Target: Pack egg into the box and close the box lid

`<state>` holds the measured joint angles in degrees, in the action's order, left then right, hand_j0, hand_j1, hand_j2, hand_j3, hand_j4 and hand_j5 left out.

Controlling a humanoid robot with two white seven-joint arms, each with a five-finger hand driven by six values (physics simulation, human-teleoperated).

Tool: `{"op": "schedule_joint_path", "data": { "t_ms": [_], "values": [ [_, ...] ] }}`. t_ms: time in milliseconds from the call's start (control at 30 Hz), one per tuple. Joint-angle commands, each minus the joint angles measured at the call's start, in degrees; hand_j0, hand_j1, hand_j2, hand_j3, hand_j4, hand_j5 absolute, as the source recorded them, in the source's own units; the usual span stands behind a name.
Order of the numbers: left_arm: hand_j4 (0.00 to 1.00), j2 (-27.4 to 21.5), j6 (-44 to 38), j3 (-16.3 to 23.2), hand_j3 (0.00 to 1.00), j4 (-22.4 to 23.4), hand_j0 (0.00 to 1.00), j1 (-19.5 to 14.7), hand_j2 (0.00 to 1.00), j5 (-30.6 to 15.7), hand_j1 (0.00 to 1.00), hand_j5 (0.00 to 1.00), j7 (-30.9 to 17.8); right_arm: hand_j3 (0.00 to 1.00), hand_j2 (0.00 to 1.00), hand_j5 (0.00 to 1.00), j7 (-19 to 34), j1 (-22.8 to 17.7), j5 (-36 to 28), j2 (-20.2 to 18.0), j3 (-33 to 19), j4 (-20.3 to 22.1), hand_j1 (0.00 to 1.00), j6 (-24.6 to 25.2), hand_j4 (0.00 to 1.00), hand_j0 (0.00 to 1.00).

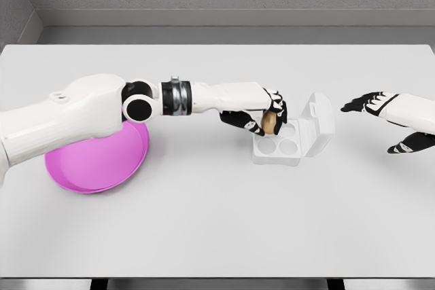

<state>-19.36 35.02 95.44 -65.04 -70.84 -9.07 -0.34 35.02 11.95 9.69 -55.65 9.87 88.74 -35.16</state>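
Note:
A white egg box (277, 152) sits open at the table's middle right, its lid (318, 124) standing up on the right side. Round cups show in its tray. My left hand (266, 120) reaches across from the left and is shut on a brown egg (270, 123), held just above the box's back left cup. My right hand (382, 115) hovers to the right of the lid, fingers spread and holding nothing.
A pink bowl (102, 161) lies at the left, partly hidden under my left arm. The table's front edge (217, 278) runs along the bottom; a grey wall stands behind the table.

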Motion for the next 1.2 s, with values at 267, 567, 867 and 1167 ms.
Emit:
{"op": "schedule_joint_path", "data": {
  "t_ms": [267, 567, 867, 1167],
  "values": [
    [0.38, -0.2, 0.0, 0.0, 0.38, -1.3, 0.38, 0.4, 0.38, 0.0, 0.38, 0.38, 0.1, 1.0, 1.0, 1.0, 0.0, 0.0, -0.4, -0.1, 0.0, 0.0, 1.0, 0.2, 1.0, 1.0],
    [0.41, -0.3, 0.0, 0.0, 0.41, -1.1, 0.41, 0.5, 0.41, 0.1, 0.41, 0.41, 0.1, 1.0, 1.0, 1.0, 0.0, 0.0, 0.2, -0.1, 0.1, -0.1, 1.0, 0.2, 1.0, 1.0],
    [0.4, 0.6, 0.0, 0.0, 0.4, 1.6, 0.4, 1.2, 0.4, 0.3, 0.4, 0.4, 0.1, 1.0, 1.0, 1.0, 0.0, 0.0, 0.8, 1.0, 0.1, 0.0, 1.0, 0.2, 1.0, 1.0],
    [0.4, 2.9, 0.0, 0.0, 0.4, 4.7, 0.4, 1.7, 0.4, 0.5, 0.4, 0.4, 0.1, 1.0, 1.0, 1.0, 0.0, 0.0, 0.8, 1.0, 0.0, 0.0, 1.0, 0.2, 1.0, 1.0]
  ]
}}
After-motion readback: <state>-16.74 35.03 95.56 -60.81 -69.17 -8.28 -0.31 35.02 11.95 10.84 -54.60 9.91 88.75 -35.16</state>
